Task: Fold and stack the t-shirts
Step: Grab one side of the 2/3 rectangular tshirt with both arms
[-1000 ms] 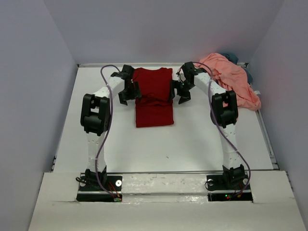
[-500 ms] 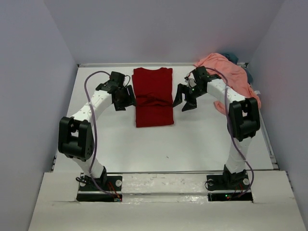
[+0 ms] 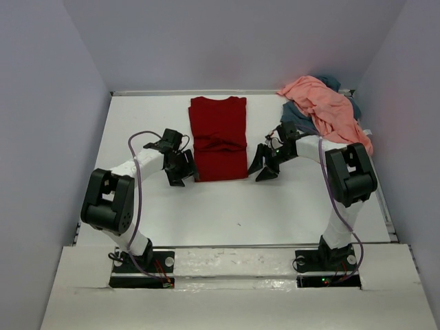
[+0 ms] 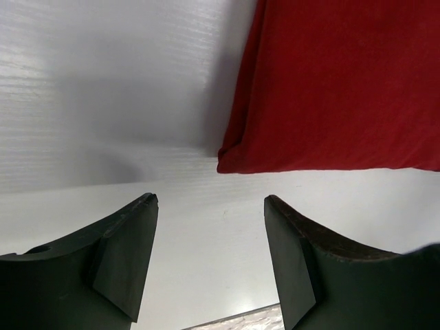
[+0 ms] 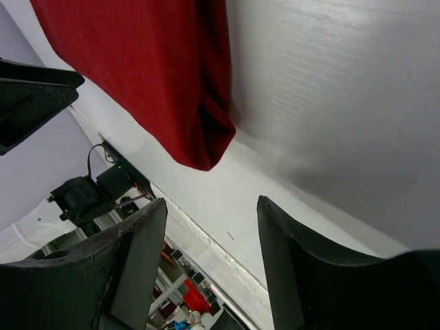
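The dark red shirt (image 3: 218, 137) lay folded into a narrow upright rectangle at the middle of the white table (image 3: 275, 213), toward its far edge, collar end away from the arms. The left gripper (image 3: 180, 168) sat low just beside the shirt's near-left corner, and the right gripper (image 3: 263, 165) just beside its near-right corner, each a little clear of the cloth.

From the left wrist, the left gripper (image 4: 210, 234) had its fingers (image 4: 127, 254) spread apart with only bare table between them. The folded corner of the dark red shirt (image 4: 330, 89) lay just beyond the tips, untouched. From the right wrist the picture was much the same (though tilted). The right gripper (image 5: 210, 247) stood with jaws apart, holding nothing, and the rounded corner of the dark red shirt (image 5: 151, 62) lay a short way ahead of them.

In the far right corner the pink shirt (image 3: 330, 113) lay in a loose, crumpled heap. The blue-grey shirt (image 3: 294, 110) was bunched beneath it, showing only at the heap's edges.
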Motion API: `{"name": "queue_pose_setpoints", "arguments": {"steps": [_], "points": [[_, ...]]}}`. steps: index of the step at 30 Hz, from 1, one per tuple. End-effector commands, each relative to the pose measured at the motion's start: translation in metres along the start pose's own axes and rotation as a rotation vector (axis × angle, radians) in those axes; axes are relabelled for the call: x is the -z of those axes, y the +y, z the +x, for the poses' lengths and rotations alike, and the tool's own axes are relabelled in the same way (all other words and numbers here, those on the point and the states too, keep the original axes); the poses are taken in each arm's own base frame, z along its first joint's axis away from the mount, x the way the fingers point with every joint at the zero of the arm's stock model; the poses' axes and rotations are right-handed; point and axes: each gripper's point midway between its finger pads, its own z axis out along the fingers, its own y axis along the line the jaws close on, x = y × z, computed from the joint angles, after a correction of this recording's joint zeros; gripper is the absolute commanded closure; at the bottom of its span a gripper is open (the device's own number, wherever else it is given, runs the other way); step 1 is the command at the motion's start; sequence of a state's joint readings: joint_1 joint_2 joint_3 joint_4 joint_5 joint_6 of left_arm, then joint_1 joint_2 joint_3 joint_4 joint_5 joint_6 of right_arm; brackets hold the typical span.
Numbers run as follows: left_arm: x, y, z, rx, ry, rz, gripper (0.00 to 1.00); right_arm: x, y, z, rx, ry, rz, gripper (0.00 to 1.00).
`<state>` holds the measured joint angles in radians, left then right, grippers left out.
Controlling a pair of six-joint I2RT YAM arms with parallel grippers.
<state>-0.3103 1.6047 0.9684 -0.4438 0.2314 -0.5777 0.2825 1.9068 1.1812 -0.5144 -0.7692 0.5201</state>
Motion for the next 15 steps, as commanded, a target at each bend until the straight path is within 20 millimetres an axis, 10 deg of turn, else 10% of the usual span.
{"name": "queue_pose_setpoints", "arguments": {"steps": [1, 15], "points": [[0.014, -0.018, -0.021, 0.008, -0.120, 0.072, 0.27, 0.007, 0.023, -0.022, 0.112, -0.086, -0.075, 0.40], [-0.002, -0.013, -0.030, 0.001, -0.141, 0.045, 0.27, -0.005, 0.019, -0.034, 0.106, -0.081, -0.085, 0.45]]}}
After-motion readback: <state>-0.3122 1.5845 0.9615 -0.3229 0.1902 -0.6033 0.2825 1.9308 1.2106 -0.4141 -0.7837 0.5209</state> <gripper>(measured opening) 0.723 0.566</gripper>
